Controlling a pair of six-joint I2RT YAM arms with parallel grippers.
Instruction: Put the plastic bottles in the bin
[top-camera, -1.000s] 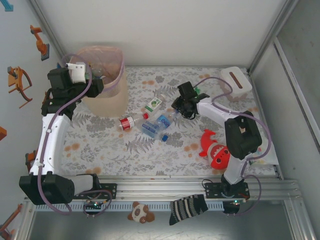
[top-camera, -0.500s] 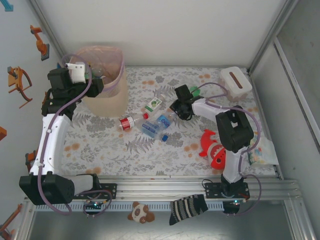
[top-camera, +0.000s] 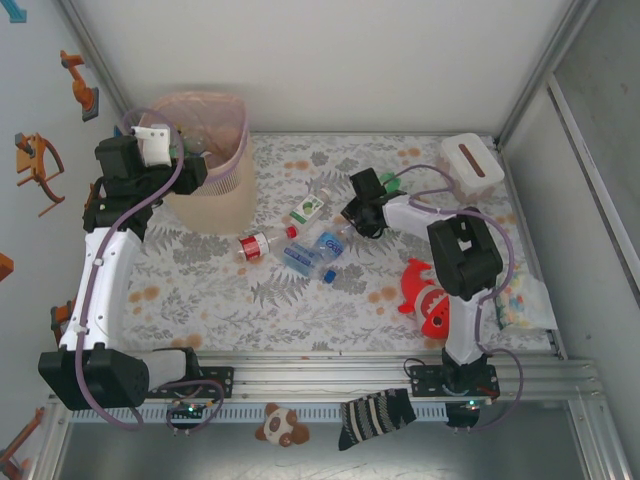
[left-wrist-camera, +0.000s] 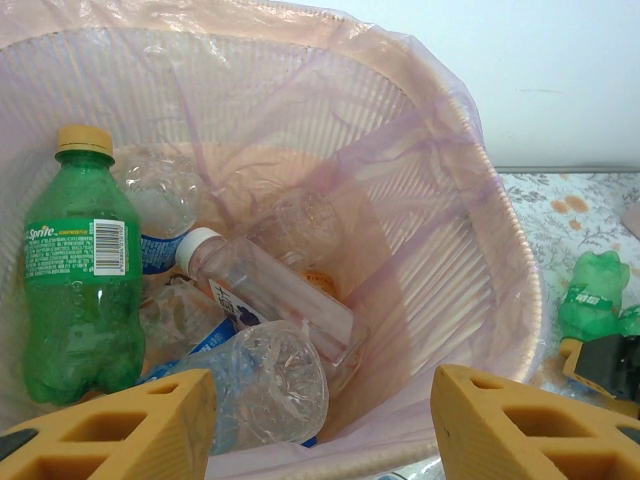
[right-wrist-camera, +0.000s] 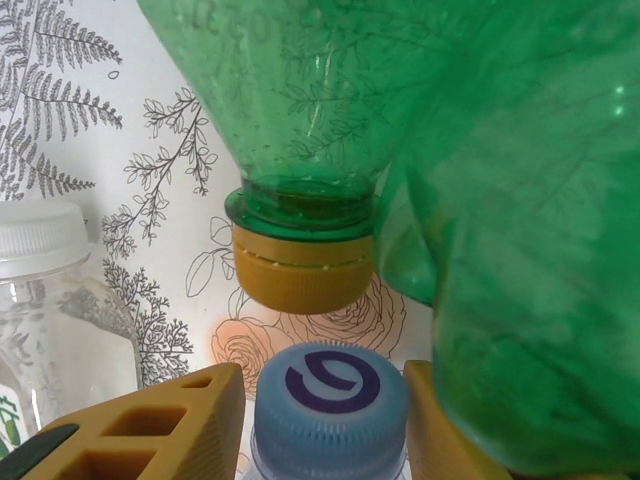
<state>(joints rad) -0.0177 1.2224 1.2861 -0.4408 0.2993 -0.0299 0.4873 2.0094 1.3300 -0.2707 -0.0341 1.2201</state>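
A clear bottle (top-camera: 325, 241) is laid on the floral desk (top-camera: 300, 300), long axis diagonal, its ribbed blue cap (right-wrist-camera: 330, 400) pointed between the parted jaws of the right gripper (top-camera: 355, 220). A translucent green bottle (right-wrist-camera: 330, 100), yellow-capped, is crowded just beyond. The jaws of the left gripper (left-wrist-camera: 320, 430) are held wide, empty, over the pink-lined bin (left-wrist-camera: 505, 260)

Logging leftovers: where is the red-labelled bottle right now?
In the top external view the red-labelled bottle lies on the table, just lower right of the bin base, with blue-labelled bottles on its right.
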